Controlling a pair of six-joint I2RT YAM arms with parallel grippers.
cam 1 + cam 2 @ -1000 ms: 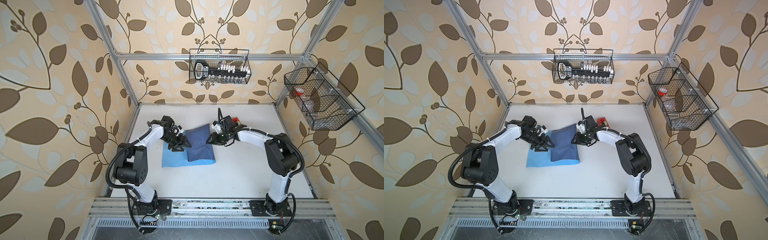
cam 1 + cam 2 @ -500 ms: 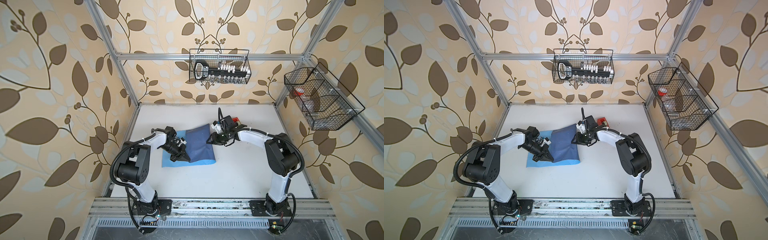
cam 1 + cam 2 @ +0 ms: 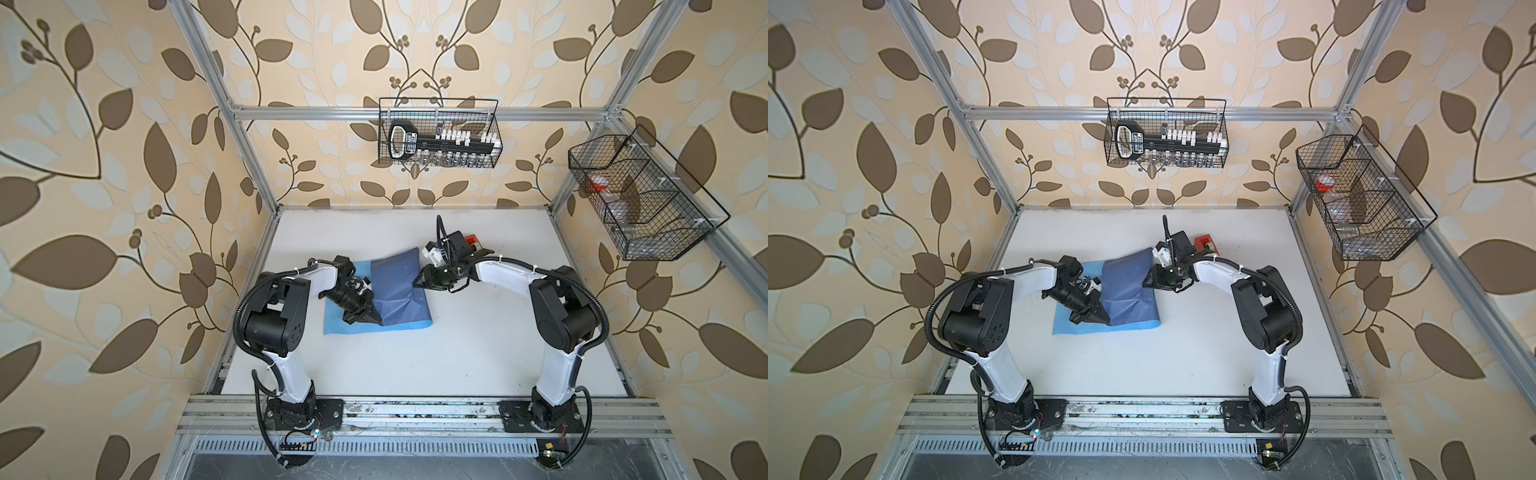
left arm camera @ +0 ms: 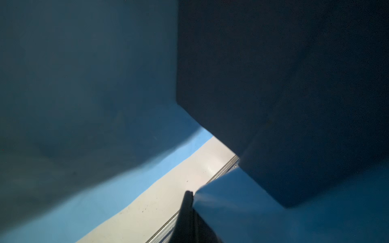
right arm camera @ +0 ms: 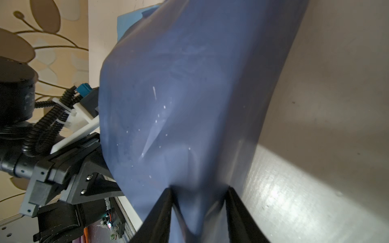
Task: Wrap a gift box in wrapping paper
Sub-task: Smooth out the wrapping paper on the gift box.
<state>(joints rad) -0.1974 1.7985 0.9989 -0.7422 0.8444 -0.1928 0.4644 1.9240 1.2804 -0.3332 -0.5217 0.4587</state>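
Left gripper (image 3: 375,322), jaws together on the wrapping paper's (image 3: 401,286) edge, holds it raised beside the gift box (image 4: 273,73) on the sheet, likely for folding over, while the right gripper (image 3: 416,284) rests part open against the covering flap.

The table (image 3: 457,365) carries one wrapping paper (image 3: 399,291), one gift box (image 4: 284,63) and one red dispenser (image 3: 471,240). There are two arms (image 3: 503,270) and two wire baskets (image 3: 438,133).
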